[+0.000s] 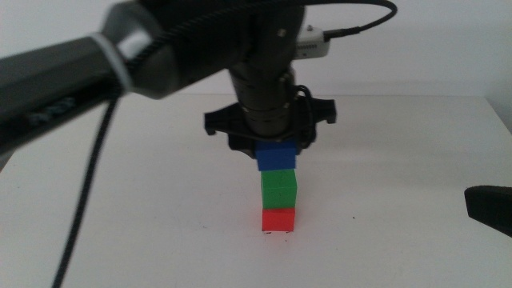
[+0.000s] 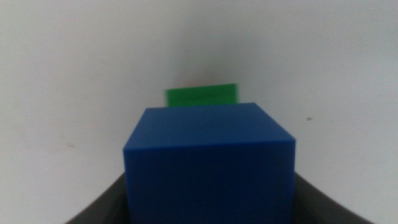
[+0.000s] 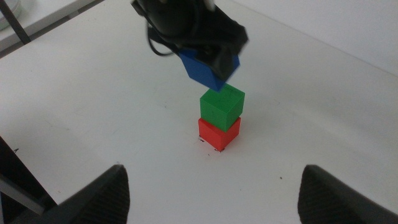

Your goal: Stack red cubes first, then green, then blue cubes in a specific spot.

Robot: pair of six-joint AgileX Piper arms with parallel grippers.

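Blue matte cube (image 1: 277, 156) sits pinched in the left hand (image 1: 276, 148), held just above the small bright-green cube (image 1: 278, 189); whether the two touch cannot be told. In the right wrist view the blue cube is tilted. The green cube rests squarely on the small bright-red cube (image 1: 278, 219), which stands on the white desk (image 1: 160, 232) over tiny black pen marks (image 3: 204, 142). The right hand (image 3: 211, 199) waits at the desk's right edge, its dark fingers spread wide apart.

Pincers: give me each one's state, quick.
Left pincer: closed on the blue cube, just above the green cube.
Right pincer: open, holding nothing, waiting at the table's right.
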